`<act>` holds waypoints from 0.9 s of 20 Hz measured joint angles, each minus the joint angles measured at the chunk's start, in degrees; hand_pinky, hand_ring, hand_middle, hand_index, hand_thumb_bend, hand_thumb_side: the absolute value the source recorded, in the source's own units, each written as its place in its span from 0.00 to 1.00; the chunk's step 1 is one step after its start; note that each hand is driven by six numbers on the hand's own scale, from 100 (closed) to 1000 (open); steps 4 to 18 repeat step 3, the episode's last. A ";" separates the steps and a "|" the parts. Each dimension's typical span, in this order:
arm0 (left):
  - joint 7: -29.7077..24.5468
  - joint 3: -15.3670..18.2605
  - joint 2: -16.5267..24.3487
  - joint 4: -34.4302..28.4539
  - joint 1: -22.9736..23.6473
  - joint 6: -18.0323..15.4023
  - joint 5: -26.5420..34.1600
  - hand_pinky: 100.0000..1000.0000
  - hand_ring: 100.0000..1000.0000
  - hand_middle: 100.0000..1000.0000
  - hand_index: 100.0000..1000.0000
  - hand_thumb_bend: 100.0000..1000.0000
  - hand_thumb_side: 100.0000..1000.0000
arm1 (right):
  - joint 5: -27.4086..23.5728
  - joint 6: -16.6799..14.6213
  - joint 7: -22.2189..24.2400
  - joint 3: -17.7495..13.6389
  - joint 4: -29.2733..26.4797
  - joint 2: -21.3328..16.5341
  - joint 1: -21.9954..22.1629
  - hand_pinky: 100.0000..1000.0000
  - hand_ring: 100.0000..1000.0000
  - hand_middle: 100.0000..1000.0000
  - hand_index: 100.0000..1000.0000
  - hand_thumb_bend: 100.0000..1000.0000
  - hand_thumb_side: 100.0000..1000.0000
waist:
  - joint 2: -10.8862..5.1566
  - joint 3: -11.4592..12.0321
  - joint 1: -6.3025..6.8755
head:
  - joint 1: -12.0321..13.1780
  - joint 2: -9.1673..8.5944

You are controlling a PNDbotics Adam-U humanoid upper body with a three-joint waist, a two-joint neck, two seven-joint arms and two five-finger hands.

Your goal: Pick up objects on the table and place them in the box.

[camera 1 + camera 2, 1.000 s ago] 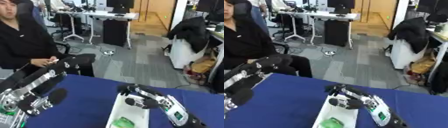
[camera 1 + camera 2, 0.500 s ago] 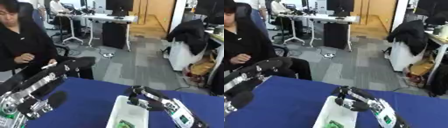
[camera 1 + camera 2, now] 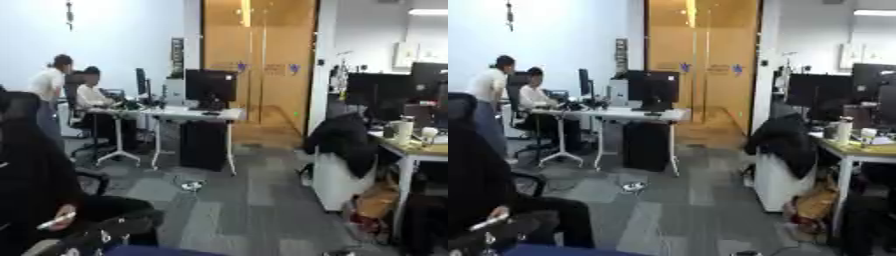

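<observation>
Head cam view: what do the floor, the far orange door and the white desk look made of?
Floor: probably carpet tiles, matte grey, laid in lighter and darker squares. Orange door: glossy, with bright reflections; wood veneer or tinted glass, hard to tell which. White desk: smooth white top on thin white legs, likely laminate over painted metal.

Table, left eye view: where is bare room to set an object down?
Only a sliver of the blue table shows at the bottom edge, beside the robot's left arm. The box is out of view, so no free patch can be judged.
</observation>
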 measured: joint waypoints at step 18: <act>0.76 -0.44 0.89 0.14 0.60 -0.76 0.01 1.00 1.00 1.00 1.00 0.00 0.83 | 4.06 2.69 -1.07 -2.00 -11.86 -0.03 1.10 0.18 0.33 0.34 0.49 0.14 0.71 | -0.48 -0.74 0.04 | -0.01 -0.36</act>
